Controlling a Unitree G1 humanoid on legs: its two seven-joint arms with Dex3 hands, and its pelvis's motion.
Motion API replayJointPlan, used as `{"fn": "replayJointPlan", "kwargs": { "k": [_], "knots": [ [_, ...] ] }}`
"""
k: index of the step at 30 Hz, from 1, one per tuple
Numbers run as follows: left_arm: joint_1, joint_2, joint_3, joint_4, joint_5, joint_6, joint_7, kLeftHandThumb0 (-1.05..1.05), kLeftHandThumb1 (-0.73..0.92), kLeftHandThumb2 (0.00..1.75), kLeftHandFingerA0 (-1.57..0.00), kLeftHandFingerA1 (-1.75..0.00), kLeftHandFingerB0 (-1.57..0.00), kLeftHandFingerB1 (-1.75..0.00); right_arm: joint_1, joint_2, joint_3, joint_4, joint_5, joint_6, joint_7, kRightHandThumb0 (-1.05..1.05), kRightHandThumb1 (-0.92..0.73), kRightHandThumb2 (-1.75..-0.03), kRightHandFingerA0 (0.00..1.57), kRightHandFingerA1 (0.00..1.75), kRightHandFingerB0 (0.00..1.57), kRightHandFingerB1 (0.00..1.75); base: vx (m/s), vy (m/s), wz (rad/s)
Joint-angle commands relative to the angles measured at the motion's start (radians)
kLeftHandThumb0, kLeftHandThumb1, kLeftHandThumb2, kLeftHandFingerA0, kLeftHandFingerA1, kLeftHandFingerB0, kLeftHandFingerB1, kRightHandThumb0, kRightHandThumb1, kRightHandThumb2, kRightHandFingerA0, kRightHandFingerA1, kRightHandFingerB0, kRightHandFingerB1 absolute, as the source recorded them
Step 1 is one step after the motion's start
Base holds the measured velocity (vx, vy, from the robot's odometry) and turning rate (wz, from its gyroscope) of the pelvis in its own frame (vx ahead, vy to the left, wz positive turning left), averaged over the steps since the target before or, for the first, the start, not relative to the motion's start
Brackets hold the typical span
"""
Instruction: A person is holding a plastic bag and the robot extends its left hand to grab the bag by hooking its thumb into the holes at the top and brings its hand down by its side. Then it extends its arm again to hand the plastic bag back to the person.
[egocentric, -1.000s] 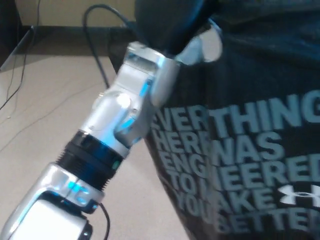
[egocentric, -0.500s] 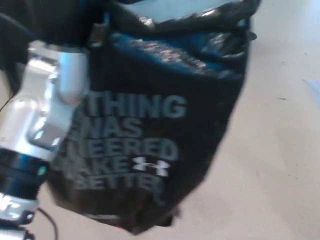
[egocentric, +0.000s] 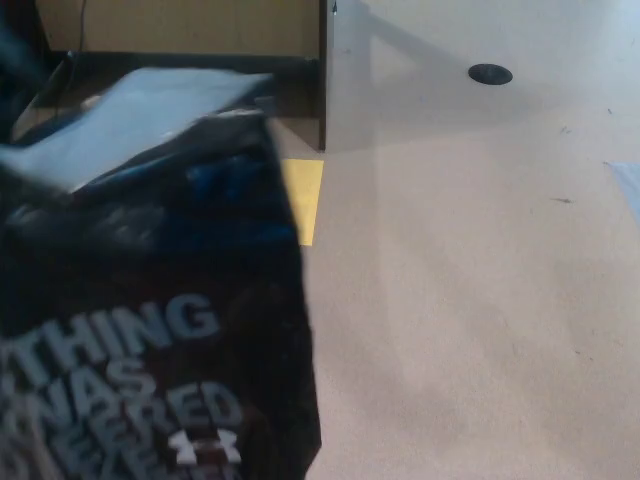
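A black plastic bag with pale printed lettering fills the lower left of the head view, its open top showing a light inner side near the upper left. It hangs close to the camera and runs out of the picture at the left and bottom. Neither of my hands nor any arm shows in this view. No person is visible.
Beige floor spreads across the right. A wooden cabinet with a dark base stands at the back left. A yellow floor mark lies by the bag's edge, and a round black disc sits in the floor at the back.
The bag has moved left and down in the picture, and my silver left arm, seen beside it earlier, has left the view. The floor and cabinet behind now show.
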Motion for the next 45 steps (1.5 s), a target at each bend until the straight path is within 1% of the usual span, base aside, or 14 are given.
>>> {"fn": "replayJointPlan", "kwargs": {
  "k": [1, 10, 12, 13, 17, 18, 21, 22, 24, 25, 27, 28, 35, 45],
  "knots": [
    [0.095, 0.029, 0.083, 0.096, -0.081, -0.145, 0.113, -0.01, 0.69, 0.86, -0.87, -1.72, -0.73, -1.50, -0.014, -0.018, -0.012, 0.005, 0.012, 0.010, 0.005, -0.35, -0.68, -0.61, 0.70, 0.61, 0.53, 0.39, 0.00, 0.000, 0.00],
    [0.219, 0.046, 0.095, 0.372, -0.026, -0.340, 0.333, 0.00, 0.72, 0.74, -0.86, -1.67, -0.72, -1.43, -0.059, -0.022, -0.019, 0.009, 0.013, 0.020, -0.003, -0.36, -0.67, -0.60, 0.70, 0.64, 0.57, 0.40, 0.00, 0.000, 0.00],
    [0.284, 0.012, 0.094, 0.321, -0.010, -0.353, 0.362, 0.14, 0.51, 1.05, -1.23, -1.35, -0.98, -1.15, -0.069, -0.024, -0.025, 0.006, 0.022, 0.026, 0.014, -0.36, -0.68, -0.61, 0.69, 0.57, 0.53, 0.40, 0.00, 0.000, 0.00],
    [0.289, 0.001, 0.089, 0.307, -0.003, -0.362, 0.379, 0.01, 0.67, 0.88, -0.95, -1.66, -0.85, -1.31, -0.086, -0.028, -0.028, 0.008, 0.025, 0.028, 0.020, -0.36, -0.68, -0.61, 0.70, 0.54, 0.54, 0.40, 0.00, 0.000, 0.00],
    [0.325, -0.031, 0.079, 0.274, 0.008, -0.398, 0.410, -0.03, 0.69, 0.79, -0.97, -1.66, -0.87, -1.32, -0.114, -0.035, -0.027, 0.010, 0.016, 0.040, 0.013, -0.36, -0.68, -0.61, 0.70, 0.53, 0.55, 0.40, 0.00, 0.000, 0.00],
    [0.363, -0.046, 0.067, 0.242, 0.054, -0.397, 0.453, -0.04, 0.54, 1.01, -1.27, -1.40, -0.93, -1.16, -0.122, -0.040, -0.031, 0.004, 0.018, 0.044, 0.019, -0.36, -0.69, -0.61, 0.69, 0.52, 0.55, 0.40, 0.00, 0.000, 0.00],
    [0.379, -0.047, 0.055, 0.239, 0.082, -0.404, 0.488, -0.01, 0.56, 0.97, -0.98, -1.67, -0.87, -1.30, -0.141, -0.042, -0.034, 0.004, 0.019, 0.048, 0.022, -0.36, -0.69, -0.61, 0.70, 0.54, 0.55, 0.40, 0.00, 0.000, 0.00],
    [0.391, -0.056, 0.053, 0.232, 0.083, -0.399, 0.489, -0.11, 0.55, 0.99, -1.27, -1.39, -0.95, -1.16, -0.146, -0.044, -0.035, 0.003, 0.020, 0.050, 0.026, -0.36, -0.69, -0.61, 0.69, 0.50, 0.54, 0.40, 0.00, 0.000, 0.00],
    [0.401, -0.053, 0.047, 0.262, 0.077, -0.420, 0.498, -0.07, 0.72, 0.72, -0.95, -1.69, -0.82, -1.40, -0.152, -0.047, -0.040, 0.006, 0.022, 0.051, 0.029, -0.36, -0.69, -0.61, 0.71, 0.55, 0.55, 0.40, 0.00, 0.000, 0.00],
    [0.388, -0.041, 0.040, 0.293, 0.082, -0.429, 0.510, 0.00, 0.54, 0.99, -1.26, -1.41, -0.95, -1.20, -0.162, -0.051, -0.038, 0.005, 0.018, 0.057, 0.028, -0.37, -0.70, -0.61, 0.71, 0.54, 0.55, 0.40, 0.00, 0.000, 0.00],
    [0.363, -0.028, 0.029, 0.328, 0.089, -0.426, 0.525, 0.02, 0.54, 1.00, -1.26, -1.42, -0.95, -1.21, -0.176, -0.056, -0.040, 0.004, 0.017, 0.058, 0.029, -0.37, -0.70, -0.61, 0.71, 0.55, 0.55, 0.40, 0.00, 0.000, 0.00],
    [0.344, -0.020, 0.021, 0.353, 0.090, -0.408, 0.522, 0.00, 0.67, 0.83, -0.92, -1.72, -0.77, -1.42, -0.188, -0.059, -0.047, 0.009, 0.022, 0.062, 0.032, -0.37, -0.69, -0.61, 0.70, 0.51, 0.55, 0.40, 0.00, 0.000, 0.00],
    [0.207, 0.030, -0.029, 0.559, 0.060, -0.408, 0.534, -0.06, 0.57, 0.92, -1.25, -1.44, -0.89, -1.20, -0.244, -0.059, -0.058, 0.018, 0.024, 0.090, 0.030, -0.36, -0.69, -0.61, 0.71, 0.54, 0.56, 0.40, 0.00, 0.000, 0.00],
    [0.049, 0.053, -0.130, 0.738, 0.067, -0.406, 0.590, -0.07, 0.72, 0.70, -0.89, -1.65, -0.75, -1.31, -0.306, -0.060, -0.075, 0.033, 0.026, 0.107, 0.028, -0.37, -0.69, -0.61, 0.74, 0.57, 0.56, 0.40, 0.00, 0.000, 0.00]
  ]
}}
